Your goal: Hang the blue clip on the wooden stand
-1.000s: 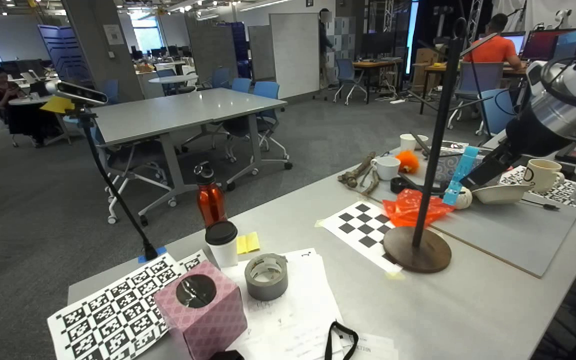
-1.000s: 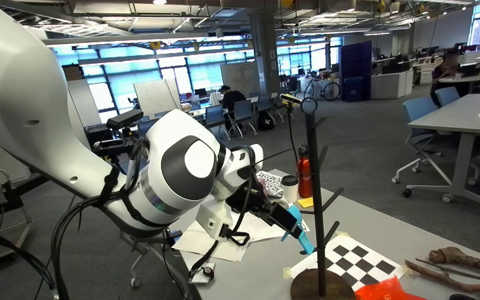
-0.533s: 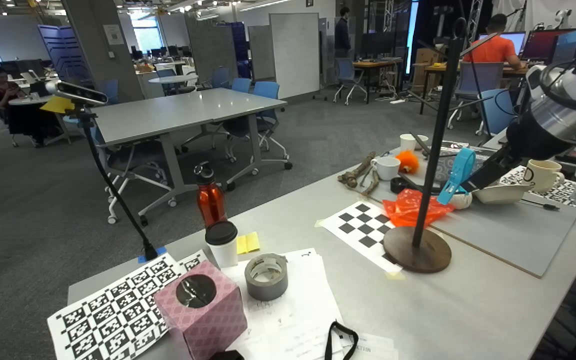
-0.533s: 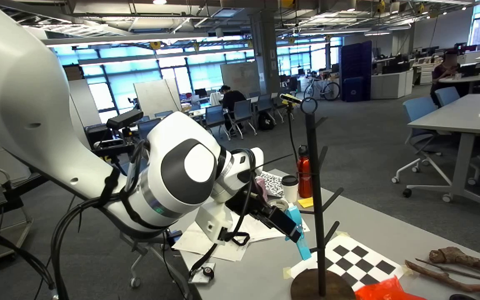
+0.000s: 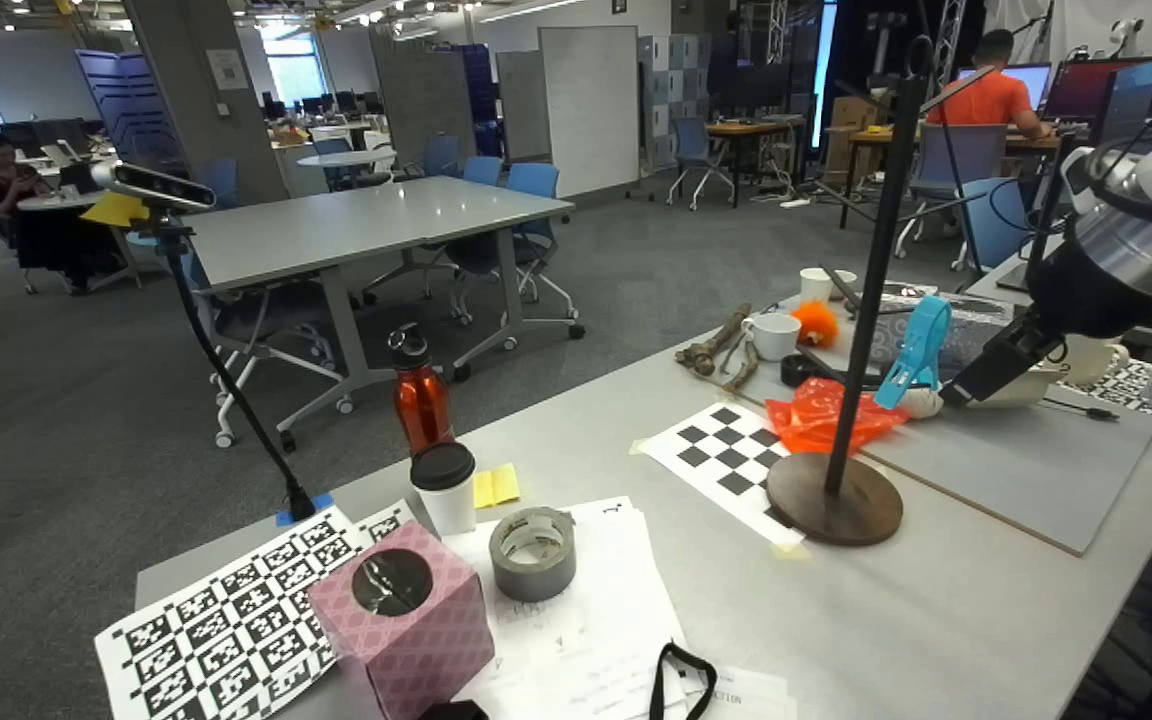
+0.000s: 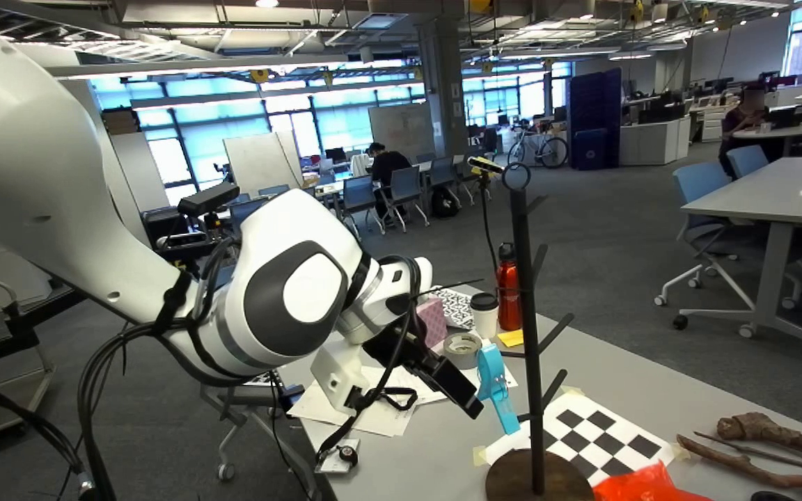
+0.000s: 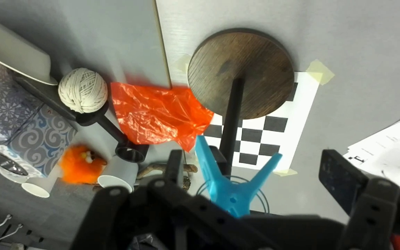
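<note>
- Open-plan office, carpeted; grey table [image 5: 886, 620] in the foreground, further table [image 5: 366, 225] and blue chairs [image 5: 533, 180] beyond.
- Clip [image 6: 492, 376]: light blue, tilted, raised off the grey table, at the lower pegs [image 6: 555, 387] of the stand [image 6: 528, 327]; exact contact with them cannot be made out. Two prongs spread apart in the wrist view.
- Stand: dark pole, upright; round wooden base [image 7: 262, 76] over part of the checkered sheet [image 5: 721, 450].
- Gripper [image 7: 256, 173]: fingers [image 7: 342, 178] set wide; clip visible in the gap between them in the wrist view, space on either side; gripper just beside the clip in both exterior views.
- Arm [image 6: 296, 285]: white, with black cables; reaches down from the upper left in an exterior view, bent in the middle, gripper slanting down toward the stand. Wrist [image 5: 1086, 285] enters from the right-hand edge in an exterior view, slanting down likewise.
- Red wrap [image 7: 158, 113]: crumpled, just beside the base.
- String ball [image 7: 83, 90]: white, near the wrap.
- Grey board [image 5: 1026, 470]: flat on the grey table, edge near the base.
- White mug [image 5: 772, 337], orange puff [image 5: 816, 324], sticks [image 5: 716, 345]: grouped beyond the stand in an exterior view.
- Papers [image 5: 596, 625]: tape roll [image 5: 533, 580] on top, pink box [image 5: 416, 620] just beside.
- Paper cup [image 5: 446, 495], red bottle [image 5: 422, 405]: upright, near each other, well apart from the stand.
- Coded sheet [image 5: 226, 620]: flat, partly hidden by the pink box.
- Seated person [image 5: 991, 95]: orange shirt, background.
</note>
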Motion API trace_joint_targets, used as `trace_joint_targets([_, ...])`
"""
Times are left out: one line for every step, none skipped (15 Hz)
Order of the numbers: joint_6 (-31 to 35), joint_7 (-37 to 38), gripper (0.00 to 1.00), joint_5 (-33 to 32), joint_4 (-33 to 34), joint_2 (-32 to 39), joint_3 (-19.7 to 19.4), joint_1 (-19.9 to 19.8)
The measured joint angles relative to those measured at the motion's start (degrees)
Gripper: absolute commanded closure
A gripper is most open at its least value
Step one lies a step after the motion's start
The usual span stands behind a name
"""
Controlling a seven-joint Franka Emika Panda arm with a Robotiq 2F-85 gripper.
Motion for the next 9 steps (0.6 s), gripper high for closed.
trace_joint_targets([-1.18,-1.06,0.00,1.45,-0.28,-0.76,0.36,0.36])
trace_joint_targets([-2.49,-2.10,0.00,2.87,-0.57,-1.58,0.70,0.79])
trace_joint_targets([-3.84,-3.15,0.00,4.24,-0.84,-2.44,0.99,1.26])
trace_joint_targets([-5.27,-4.26,0.00,5.68,-1.10,-3.29,1.24,1.80])
trace_joint_targets([-6.83,-5.27,0.00,6.92,-1.30,-4.13,1.49,2.34])
trace_joint_targets([-8.41,-6.05,0.00,7.84,-1.41,-4.93,1.75,2.79])
trace_joint_targets([-9.94,-6.52,0.00,8.40,-1.45,-5.69,1.99,3.18])
trace_joint_targets([-11.34,-7.10,0.00,9.35,-1.48,-6.37,3.05,2.76])
trace_joint_targets([-12.63,-7.70,0.00,10.37,-1.51,-7.04,4.63,1.85])
